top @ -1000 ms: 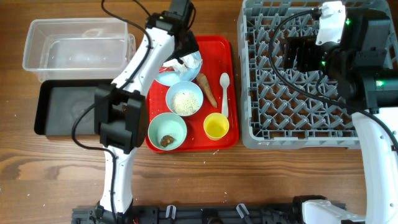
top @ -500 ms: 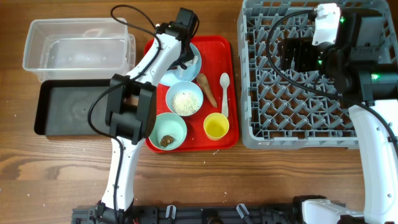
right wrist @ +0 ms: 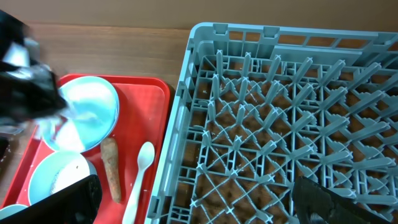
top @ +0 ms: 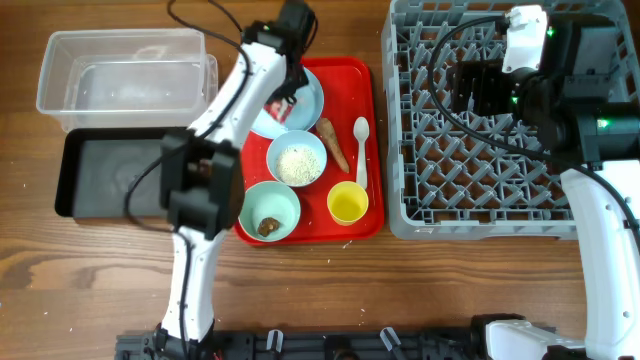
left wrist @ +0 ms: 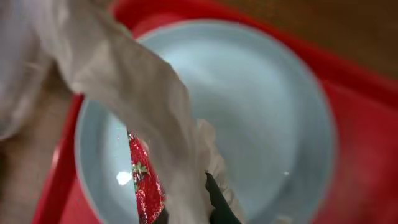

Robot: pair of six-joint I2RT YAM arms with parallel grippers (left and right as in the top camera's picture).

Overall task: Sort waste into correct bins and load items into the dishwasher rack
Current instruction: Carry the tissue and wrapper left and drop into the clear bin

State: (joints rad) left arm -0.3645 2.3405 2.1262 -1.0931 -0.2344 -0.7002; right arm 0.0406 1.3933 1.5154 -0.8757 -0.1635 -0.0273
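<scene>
Clear tub (top: 120,70) and black tray (top: 95,180) sit far left on my bench (top: 400,290). My left gripper (top: 284,92) is clamped on the crumpled paper (left wrist: 143,106), held over the pale blue plate (top: 310,95) on the red tray (top: 355,85). My right gripper (top: 480,88) hangs over the rack (top: 480,190), its 2 fingers apart.

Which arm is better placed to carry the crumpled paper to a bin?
Left. The left gripper holds the paper above the plate, and the clear tub and black tray lie on its side. The right gripper hangs open over the rack, farther away.
</scene>
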